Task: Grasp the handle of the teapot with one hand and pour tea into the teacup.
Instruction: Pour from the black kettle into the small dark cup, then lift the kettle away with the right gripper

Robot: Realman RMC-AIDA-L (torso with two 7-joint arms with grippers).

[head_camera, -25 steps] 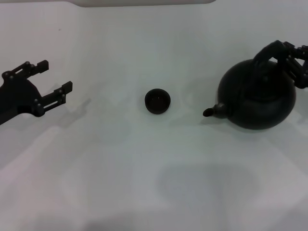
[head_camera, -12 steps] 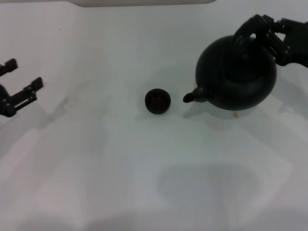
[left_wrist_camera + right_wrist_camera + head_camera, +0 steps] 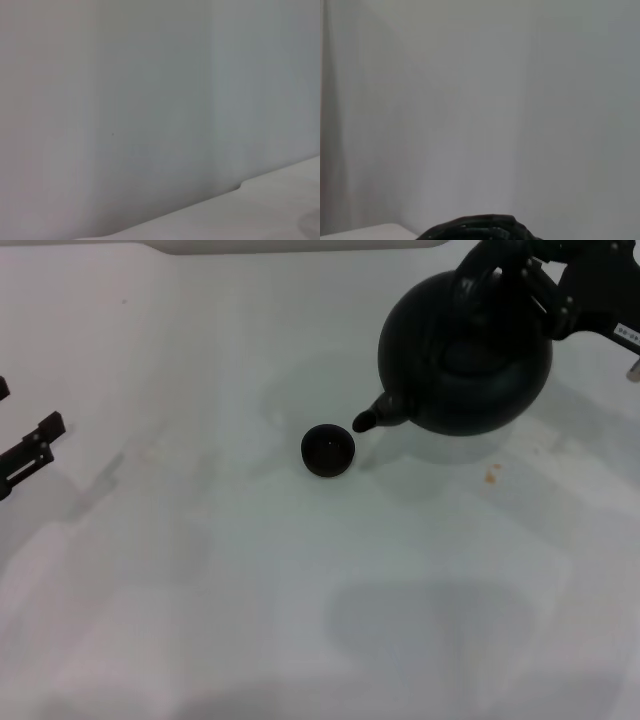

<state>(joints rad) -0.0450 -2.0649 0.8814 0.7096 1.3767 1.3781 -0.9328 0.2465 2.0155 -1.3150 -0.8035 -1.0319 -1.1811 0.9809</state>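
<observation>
The round matte black teapot [image 3: 465, 360] hangs in the air at the upper right of the head view, lifted off the table. My right gripper [image 3: 520, 270] is shut on its black arched handle [image 3: 490, 265] at the top. The spout [image 3: 378, 416] points left and down, its tip just right of and above the tiny dark teacup [image 3: 327, 450], which stands on the white table. No tea shows in the air. The teapot's top edge also shows in the right wrist view [image 3: 480, 229]. My left gripper [image 3: 20, 445] is at the far left edge, mostly out of view.
The white table [image 3: 300, 590] spreads around the teacup. A small brownish speck [image 3: 491, 476] lies on it below the teapot. A pale raised edge [image 3: 300, 245] runs along the back. The left wrist view shows only blank white surface.
My right gripper has lifted the teapot and carried it left and up, bringing the spout next to the teacup. My left arm has drawn back toward the left edge.
</observation>
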